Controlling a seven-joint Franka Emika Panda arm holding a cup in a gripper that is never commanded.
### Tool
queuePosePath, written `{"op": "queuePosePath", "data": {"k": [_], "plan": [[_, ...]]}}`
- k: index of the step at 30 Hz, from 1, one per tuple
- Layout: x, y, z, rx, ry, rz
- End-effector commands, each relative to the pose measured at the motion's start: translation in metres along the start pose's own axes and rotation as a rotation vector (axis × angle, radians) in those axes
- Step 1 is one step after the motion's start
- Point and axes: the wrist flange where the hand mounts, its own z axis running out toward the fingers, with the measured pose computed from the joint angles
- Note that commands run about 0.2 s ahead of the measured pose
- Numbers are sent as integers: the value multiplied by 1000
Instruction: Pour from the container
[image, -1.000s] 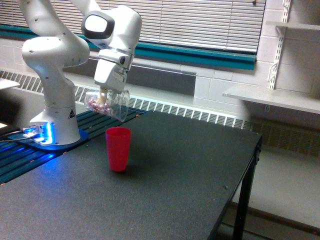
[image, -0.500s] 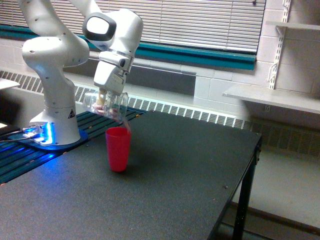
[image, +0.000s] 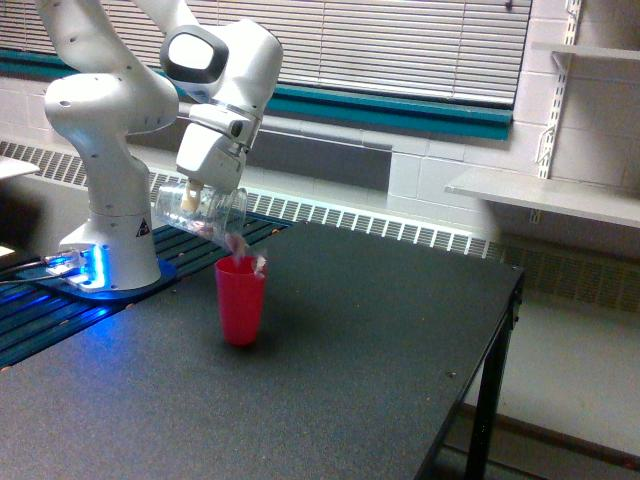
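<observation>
The container (image: 198, 210), a small clear plastic cup, hangs tipped on its side with its mouth down toward the exterior view's right. My gripper (image: 196, 196) is shut on it from the side. Small reddish and pale pieces spill from its mouth into the red cup (image: 240, 300), which stands upright on the black table (image: 330, 370) just below and to the right of the container. A few pieces show at the red cup's rim.
The arm's white base (image: 110, 240) stands on a blue-lit plate at the exterior view's left. The table's right edge drops off near a black leg (image: 483, 420). A wall shelf (image: 545, 195) hangs at the right, with a radiator along the back wall.
The container has tilted further mouth-down and shifted slightly left. Pieces that sat in its bottom have slid to the mouth and are falling into the red cup.
</observation>
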Motion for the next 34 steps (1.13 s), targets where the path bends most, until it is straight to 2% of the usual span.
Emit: {"op": "queuePosePath", "data": {"k": [1,20,34], "plan": [[-12,-1,14,-26,-34,1],[-16,-5,17,-37,-32,-8],[-17,-12,12,-6,-24,-6]]}}
